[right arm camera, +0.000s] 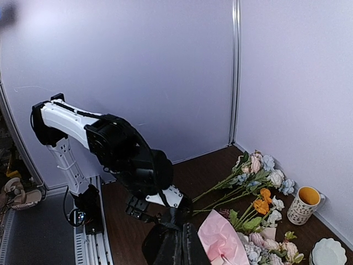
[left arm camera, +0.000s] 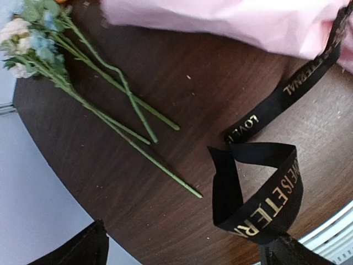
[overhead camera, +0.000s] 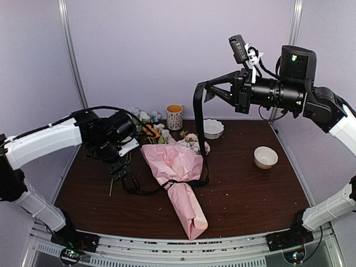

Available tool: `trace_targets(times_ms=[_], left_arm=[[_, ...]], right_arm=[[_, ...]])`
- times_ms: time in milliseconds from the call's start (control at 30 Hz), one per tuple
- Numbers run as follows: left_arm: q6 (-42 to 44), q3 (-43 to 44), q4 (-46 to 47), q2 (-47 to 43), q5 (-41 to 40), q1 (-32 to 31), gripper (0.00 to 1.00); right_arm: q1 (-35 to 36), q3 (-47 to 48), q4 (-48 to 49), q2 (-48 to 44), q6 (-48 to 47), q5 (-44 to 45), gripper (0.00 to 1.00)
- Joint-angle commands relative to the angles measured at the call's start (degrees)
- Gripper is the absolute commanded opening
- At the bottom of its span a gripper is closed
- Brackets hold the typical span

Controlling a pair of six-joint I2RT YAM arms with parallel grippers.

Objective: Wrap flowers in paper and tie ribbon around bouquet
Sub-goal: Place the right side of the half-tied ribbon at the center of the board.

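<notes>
Centrally, one bouquet lies flat on the dark wood-grain table: a cone of thin, crinkled pale pink paper, narrow end toward the arm bases, with pink and white blooms and green leaves at the far, wide end. One ribbon, a flat, floppy black band with gold lettering, passes around the cone's waist. On the right side of the bouquet it rises steeply to the right gripper, whose fingers are pinched together on its upper end, high above the table. Its other end trails left across the wood and curls into a loose loop just beside the left gripper. That gripper hangs low over the table with its jaws spread wide and nothing between them; in the left wrist view the loop lies between the two black fingertips. Several loose stems, long, thin and green with pale blue and cream blooms, lie to the left of the bouquet. At the back stands one patterned mug. Bowls number two, both white: a scalloped bowl near the mug and a plain bowl farther right.
</notes>
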Motion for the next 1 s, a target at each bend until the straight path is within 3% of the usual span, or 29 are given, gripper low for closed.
trace_targets(times_ms=[0, 133, 267, 300, 367, 400, 467, 533, 633, 667, 800, 967], left_arm=[[3.59, -0.80, -3.88, 11.08, 2.83, -3.51, 0.98], [8.40, -2.25, 7.06, 5.09, 13.97, -7.45, 0.98], [11.85, -7.62, 29.00, -7.98, 28.08, -7.40, 0.98], [12.23, -9.41, 34.68, -10.40, 31.53, -7.44, 0.95], [12.58, -12.71, 45.41, -13.77, 36.60, -7.54, 0.73], [13.33, -13.49, 47.75, -14.48, 37.43, -7.57, 0.68], [15.94, -12.28, 44.66, -13.41, 32.84, -7.82, 0.79], [17.48, -7.58, 31.34, -8.84, 20.05, -8.17, 0.90], [13.77, -2.74, 12.63, 0.94, 0.81, -8.12, 0.94], [12.31, -2.72, 8.32, 3.95, -1.16, -8.10, 0.96], [7.65, -3.30, -0.26, 12.43, 3.05, -8.10, 0.98], [9.84, -4.57, 3.95, 10.48, 15.12, -8.49, 0.98]], right_arm=[[0.15, -0.52, -0.31, -0.06, -0.90, 1.27, 0.00], [0.10, -1.32, -1.06, -0.39, -0.73, 1.64, 0.00], [0.12, -3.41, 1.45, -0.65, 0.47, 1.06, 0.00], [0.12, -3.73, 2.21, -0.45, 0.81, 0.26, 0.00], [0.13, -3.93, 3.03, 0.19, 1.54, -0.77, 0.00], [0.10, -3.87, 3.13, 0.45, 1.81, -1.02, 0.00], [0.11, -3.76, 2.86, 0.68, 2.10, -1.10, 0.00], [0.15, -4.20, 2.43, 0.17, 2.02, -0.79, 0.00], [0.13, -5.45, 2.49, -0.62, 1.80, 0.07, 0.00], [0.14, -5.71, 2.47, -0.71, 1.83, 0.31, 0.00], [0.16, -6.57, 3.07, -0.47, 2.37, 0.06, 0.00], [0.11, -6.84, 2.75, -0.07, 2.73, -0.06, 0.00]])
